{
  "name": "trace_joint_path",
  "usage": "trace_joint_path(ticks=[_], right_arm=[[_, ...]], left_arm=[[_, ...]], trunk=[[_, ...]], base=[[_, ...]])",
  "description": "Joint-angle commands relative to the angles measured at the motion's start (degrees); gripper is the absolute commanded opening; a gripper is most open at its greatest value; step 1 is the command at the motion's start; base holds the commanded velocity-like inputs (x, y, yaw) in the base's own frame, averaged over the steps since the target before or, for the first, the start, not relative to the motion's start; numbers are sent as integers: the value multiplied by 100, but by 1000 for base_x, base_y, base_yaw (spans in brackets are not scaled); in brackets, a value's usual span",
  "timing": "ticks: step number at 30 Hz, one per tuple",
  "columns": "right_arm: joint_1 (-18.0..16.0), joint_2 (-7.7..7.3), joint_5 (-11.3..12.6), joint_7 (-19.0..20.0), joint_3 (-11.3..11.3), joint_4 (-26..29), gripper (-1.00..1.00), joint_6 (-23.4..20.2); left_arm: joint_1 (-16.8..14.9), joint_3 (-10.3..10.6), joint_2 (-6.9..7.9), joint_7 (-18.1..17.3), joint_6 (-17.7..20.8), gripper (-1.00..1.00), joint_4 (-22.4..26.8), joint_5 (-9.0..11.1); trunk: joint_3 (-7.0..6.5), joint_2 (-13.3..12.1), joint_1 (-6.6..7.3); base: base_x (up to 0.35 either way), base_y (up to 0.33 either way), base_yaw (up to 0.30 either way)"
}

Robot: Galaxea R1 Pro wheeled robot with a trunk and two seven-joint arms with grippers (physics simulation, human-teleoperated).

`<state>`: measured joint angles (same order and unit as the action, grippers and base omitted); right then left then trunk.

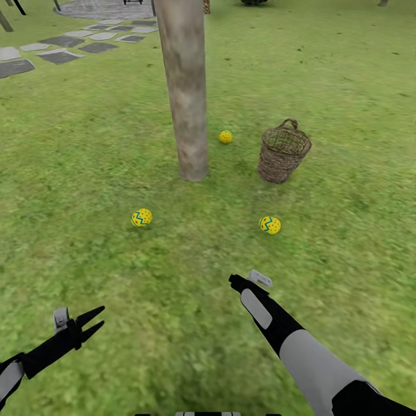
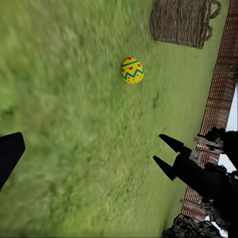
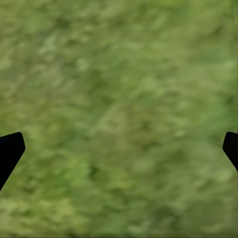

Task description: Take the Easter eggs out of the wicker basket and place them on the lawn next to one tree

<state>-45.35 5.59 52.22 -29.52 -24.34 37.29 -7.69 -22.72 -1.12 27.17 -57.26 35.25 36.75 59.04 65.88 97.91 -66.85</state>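
A grey-brown tree trunk rises from the lawn. Three yellow Easter eggs lie on the grass around it: one just right of the trunk, one in front to the left, one in front of the wicker basket. The basket stands right of the trunk, and its mouth shows bare weave. My left gripper is open low at the left, empty. My right gripper hovers open and empty over grass short of the right egg. The left wrist view shows that egg, the basket and the right gripper.
Grey stepping stones run across the far left of the grass toward a paved circle. A brown slat fence shows in the left wrist view beyond the basket. Open grass lies on all sides of the trunk.
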Motion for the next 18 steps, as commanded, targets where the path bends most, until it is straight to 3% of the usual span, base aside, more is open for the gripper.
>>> trace_joint_path(ticks=[1, 5, 12, 14, 18], right_arm=[[0, 1, -1, -10, 0, -1, 100, 5], [0, -4, -5, -25, 0, -2, 100, 19], [2, -30, -17, -219, -9, -45, 100, 22], [1, -125, -17, -232, -16, -63, 100, 18], [10, -342, -16, -218, -83, -120, 100, -16]], left_arm=[[-1, 5, -68, 67, 1, 100, 3, -1], [-1, 8, -224, 425, -7, 100, 20, -6], [1, 25, -246, 738, -15, 100, 33, -27], [1, 59, -253, 1126, -22, 100, 42, -177], [-3, 101, -255, 1775, -79, 100, 11, -787]], trunk=[[0, 0, 0], [-3, 0, 0], [-61, 0, 0], [-80, 0, 0], [-117, 0, 0]], base=[[-1, 0, 0], [0, 0, 0], [0, 0, 0], [0, 0, 0], [0, 0, 0]])
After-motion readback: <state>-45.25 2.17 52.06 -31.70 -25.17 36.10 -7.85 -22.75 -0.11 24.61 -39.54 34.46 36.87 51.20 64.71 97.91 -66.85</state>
